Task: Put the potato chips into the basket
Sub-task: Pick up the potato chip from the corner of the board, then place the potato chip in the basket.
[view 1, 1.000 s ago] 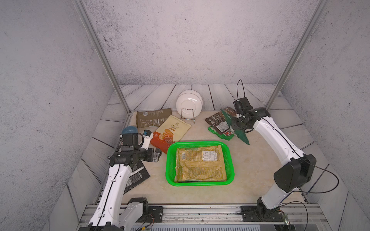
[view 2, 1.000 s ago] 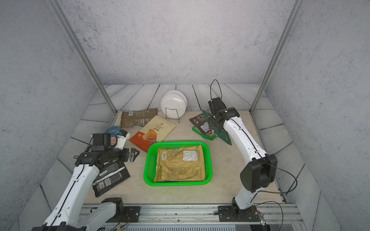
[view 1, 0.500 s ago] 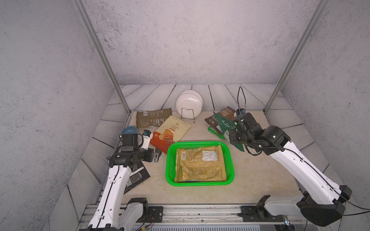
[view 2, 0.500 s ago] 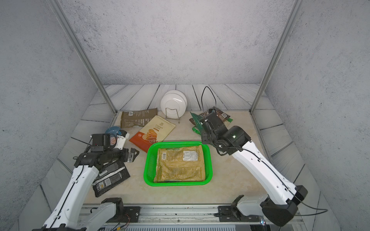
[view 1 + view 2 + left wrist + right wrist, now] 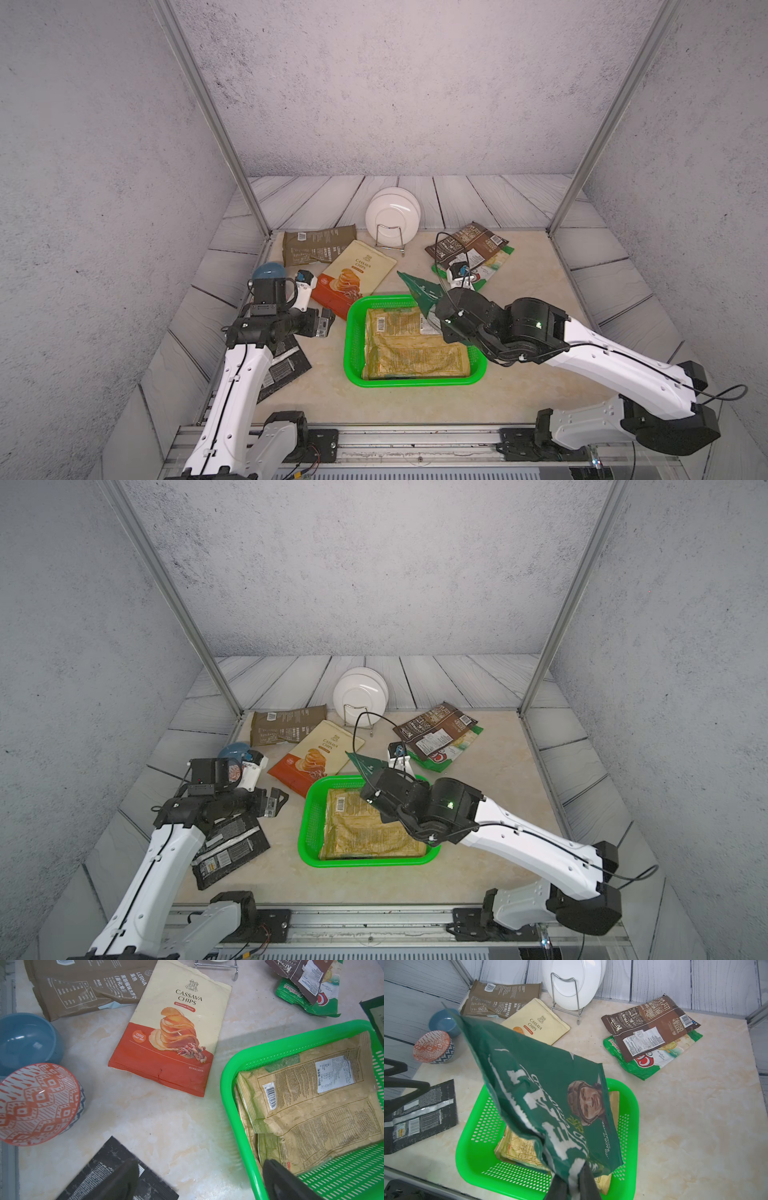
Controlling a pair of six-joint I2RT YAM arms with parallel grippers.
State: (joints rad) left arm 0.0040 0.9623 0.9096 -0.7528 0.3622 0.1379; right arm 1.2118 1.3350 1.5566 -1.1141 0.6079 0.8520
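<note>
Clamped in right gripper (image 5: 572, 1180): dark green crinkly chip bag (image 5: 542, 1093), long axis toward bench's far edge, directly over bright green perforated plastic basket (image 5: 353, 332). Spread empty by left edge: left gripper (image 5: 323, 322).

Seven chip bags (image 5: 357, 270), two bowls (image 5: 37, 1101), one basket (image 5: 227, 1088).

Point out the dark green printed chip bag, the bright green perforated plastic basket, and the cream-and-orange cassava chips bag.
Dark green chip bag (image 5: 550, 1095), right wrist view, middle of its printed face.
Bright green basket (image 5: 415, 381), in a top view, front rim.
Cream-and-orange cassava chips bag (image 5: 172, 1028), left wrist view, the chip picture.
</note>
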